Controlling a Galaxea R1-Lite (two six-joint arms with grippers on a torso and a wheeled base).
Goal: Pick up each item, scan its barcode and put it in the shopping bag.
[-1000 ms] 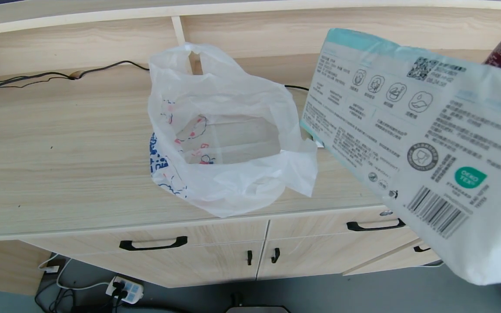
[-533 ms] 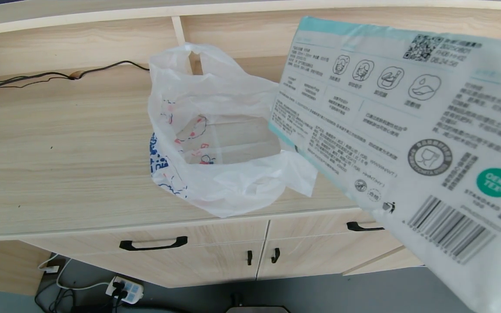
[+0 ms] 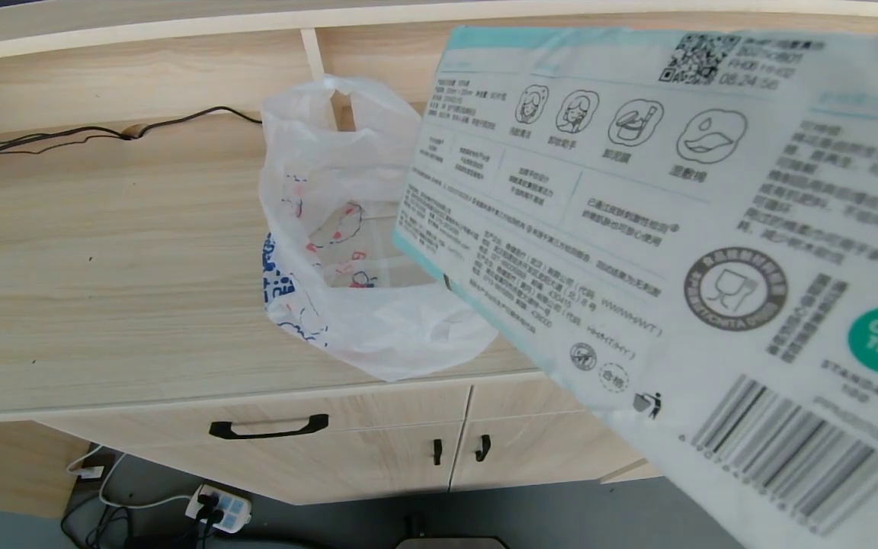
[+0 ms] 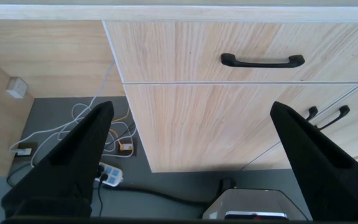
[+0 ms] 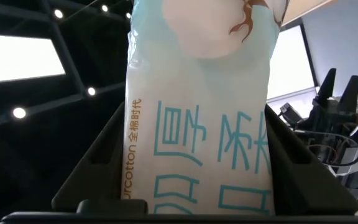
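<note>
Up close in the head view, the pack [image 3: 637, 229] hangs tilted in front of the camera on my right side, its printed back turned toward me and the barcode [image 3: 789, 450] at its lower corner. Its near edge overlaps the right part of the shopping bag [image 3: 317, 229] in the picture. The white bag stands open on the wooden counter [image 3: 104, 267], with its handles up toward the back wall. A black cable [image 3: 65, 137] runs along the back of the counter on my left. Below the counter edge is a drawer with a black handle [image 3: 268, 428], and a power strip [image 3: 218, 507] lies on the floor.

From the left wrist, my left gripper [image 4: 191, 106] has its two dark fingers spread wide with nothing between them. It hangs off the counter, in front of the drawer fronts, above the floor.

From the right wrist, my right gripper [image 5: 197, 155] is clamped on the pack, one dark finger [image 5: 98, 155] pressed to each side. The pack rises from between them, with ceiling lights [image 5: 17, 56] behind it.
</note>
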